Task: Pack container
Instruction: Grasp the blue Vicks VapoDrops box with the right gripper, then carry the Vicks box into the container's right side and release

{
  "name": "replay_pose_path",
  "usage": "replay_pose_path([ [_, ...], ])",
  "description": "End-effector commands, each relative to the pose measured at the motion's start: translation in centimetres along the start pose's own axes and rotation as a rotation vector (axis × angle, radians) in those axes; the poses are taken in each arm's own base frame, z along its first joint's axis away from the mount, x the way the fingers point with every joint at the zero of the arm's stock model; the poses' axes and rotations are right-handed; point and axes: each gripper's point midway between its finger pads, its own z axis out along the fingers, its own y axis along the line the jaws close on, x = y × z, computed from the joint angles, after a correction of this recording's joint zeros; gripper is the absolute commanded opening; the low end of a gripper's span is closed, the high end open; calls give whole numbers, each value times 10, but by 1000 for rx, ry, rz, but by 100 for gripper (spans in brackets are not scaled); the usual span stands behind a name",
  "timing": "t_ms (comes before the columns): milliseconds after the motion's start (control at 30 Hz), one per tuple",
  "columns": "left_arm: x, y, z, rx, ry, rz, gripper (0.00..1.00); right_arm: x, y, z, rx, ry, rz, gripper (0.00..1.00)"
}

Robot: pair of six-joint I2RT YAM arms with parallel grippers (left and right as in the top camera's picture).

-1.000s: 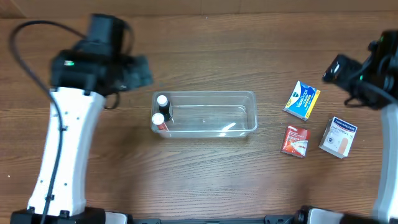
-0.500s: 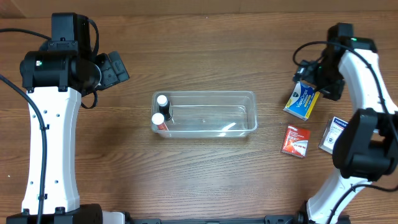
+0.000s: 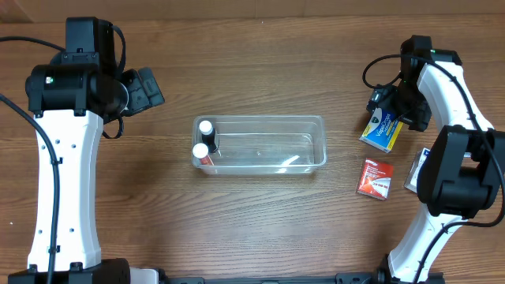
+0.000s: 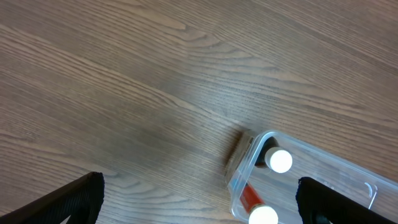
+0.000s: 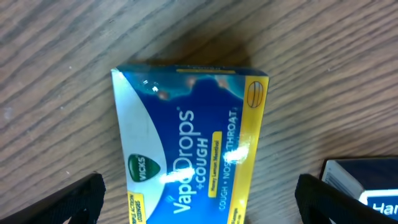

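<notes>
The clear plastic container [image 3: 322,146] lies mid-table with two white-capped bottles [image 3: 203,138] at its left end. My left gripper [image 3: 148,88] is open and empty above bare wood, up and left of the container. In the left wrist view its fingers [image 4: 199,194] frame the container's corner [image 4: 244,160] and the bottle caps [image 4: 279,161]. My right gripper [image 3: 388,104] is open just above a blue and yellow cough drop box [image 3: 384,130]. In the right wrist view its fingers [image 5: 199,194] straddle that box [image 5: 193,137] without touching it.
A red box [image 3: 374,178] lies right of the container. A white and blue box [image 3: 418,170] sits further right, partly hidden by the right arm; its corner shows in the right wrist view [image 5: 364,180]. Most of the container is unfilled.
The right arm swung in from the side over the last second. The right gripper has come to hover over the blue and yellow box. The left arm has stayed still for the last half second.
</notes>
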Motion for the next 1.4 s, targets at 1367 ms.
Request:
replay_pose_path([
  [1367,-2,0,-4,3,-6,27,100,101,91,-192,-302,-338,-384,76],
])
